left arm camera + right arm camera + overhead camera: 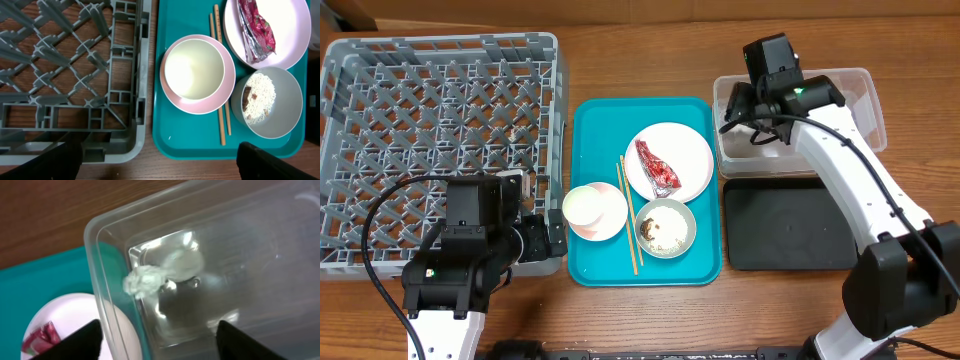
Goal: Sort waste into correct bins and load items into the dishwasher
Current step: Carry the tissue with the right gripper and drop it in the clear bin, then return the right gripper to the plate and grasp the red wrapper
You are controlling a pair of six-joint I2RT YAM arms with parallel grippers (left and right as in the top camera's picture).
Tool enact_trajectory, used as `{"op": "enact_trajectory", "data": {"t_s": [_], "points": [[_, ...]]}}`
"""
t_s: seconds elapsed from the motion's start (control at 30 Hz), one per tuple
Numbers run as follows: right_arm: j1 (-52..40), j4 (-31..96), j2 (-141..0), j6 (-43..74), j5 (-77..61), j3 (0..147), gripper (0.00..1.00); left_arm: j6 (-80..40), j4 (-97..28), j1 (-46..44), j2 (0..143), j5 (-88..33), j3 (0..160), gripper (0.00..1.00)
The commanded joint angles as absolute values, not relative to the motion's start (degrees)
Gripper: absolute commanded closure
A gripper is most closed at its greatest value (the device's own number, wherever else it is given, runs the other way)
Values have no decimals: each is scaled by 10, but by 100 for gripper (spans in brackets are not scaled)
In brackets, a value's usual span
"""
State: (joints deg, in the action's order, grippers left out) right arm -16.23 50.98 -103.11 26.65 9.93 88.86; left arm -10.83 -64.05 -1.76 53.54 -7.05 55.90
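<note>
The left pincer (542, 240) hangs wide at the dish rack (440, 100) corner, facing the white cup (194, 68) in the pink dish (220, 100), likely its pick. The wrapper (657, 167) lies on the plate (688, 148). Beyond, the right pincer (157, 340) gapes over the clear tub (225, 255) and its white wad (145, 280), perhaps tissue.

The tub (225, 255) is clear glossy plastic, the rack (440, 45) matt grey plastic, the wrapper (256, 30) crinkled foil.

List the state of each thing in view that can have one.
Dish rack, empty.
White plate, holding the crumpled wrapper.
Bowl, upright, rice and brown scrap inside.
Pink dish, carrying the cup.
Cup, upright, empty.
Chopsticks, flat on the teal tray.
Clear tub, one white wad inside.
Black tray, empty.
Left tool, open.
Right tool, open, over the tub.
</note>
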Motion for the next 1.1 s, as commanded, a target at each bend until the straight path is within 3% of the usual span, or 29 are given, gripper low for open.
{"op": "enact_trajectory", "data": {"t_s": [0.0,0.2,0.5,0.97,1.07], "points": [[-163,500,-1022,248,63,902,23,-118,-640,-14,536,-67,573,0],[-212,501,-1020,146,-127,905,23,-118,-641,-14,536,-67,573,0],[-342,454,-1061,88,-41,847,21,-118,-641,-14,536,-67,573,0],[-366,378,-1186,122,45,837,21,-118,-642,-14,536,-67,573,0],[-366,378,-1188,122,44,837,33,-118,-643,-14,536,-67,573,0]]}}
